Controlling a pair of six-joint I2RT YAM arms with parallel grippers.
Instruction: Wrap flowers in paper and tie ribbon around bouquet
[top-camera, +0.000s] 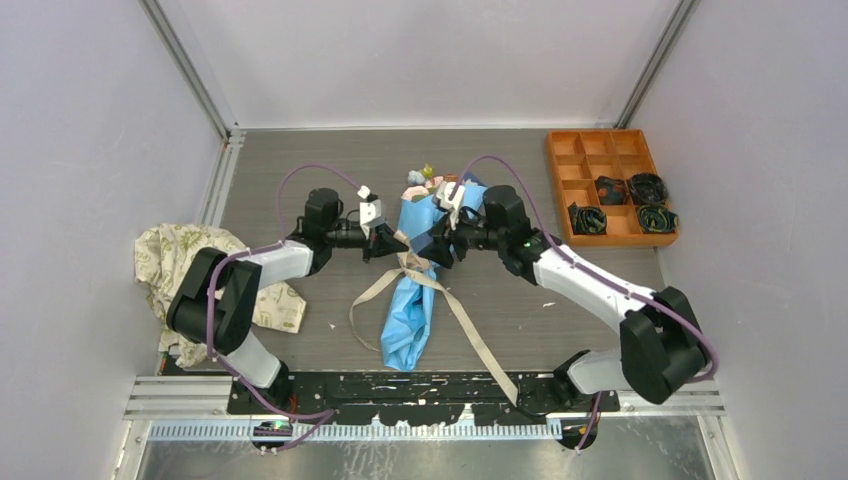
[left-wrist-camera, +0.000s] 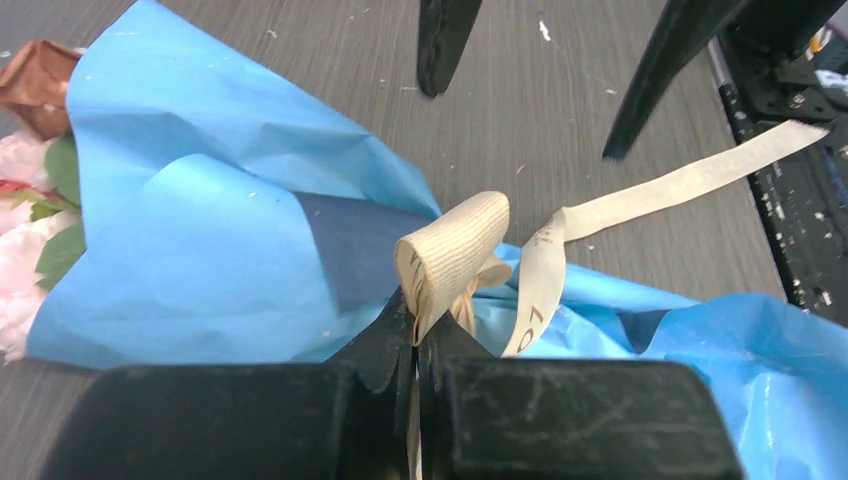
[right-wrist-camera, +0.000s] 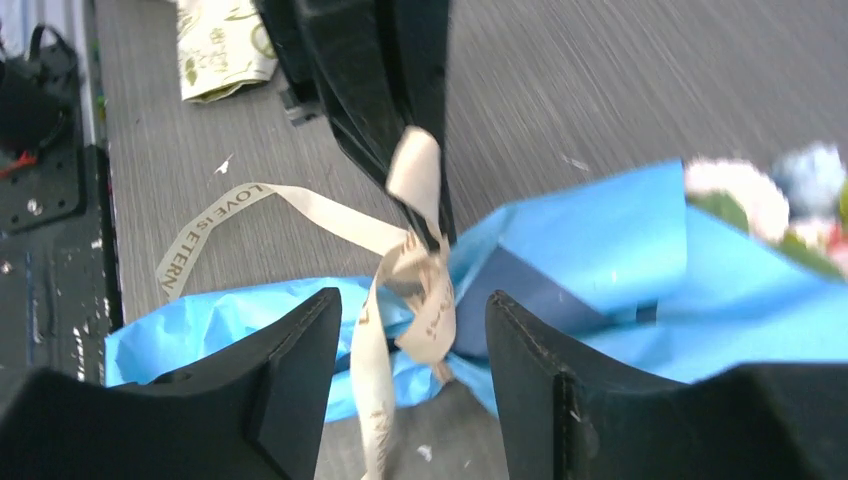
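Observation:
The bouquet lies in the middle of the table, a light blue paper cone with the flowers at its far end. A beige ribbon is knotted around its waist, and two tails trail toward the near edge. My left gripper is shut on a loop of the ribbon just beside the knot. Facing the knot from the other side, my right gripper stands open; the ribbon lies beyond its fingertips. In the top view the left gripper and right gripper face each other across the cone.
An orange compartment tray with small dark coils sits at the back right. A cream cloth with green print is bunched at the left edge, beside my left arm. One ribbon tail reaches the black base rail.

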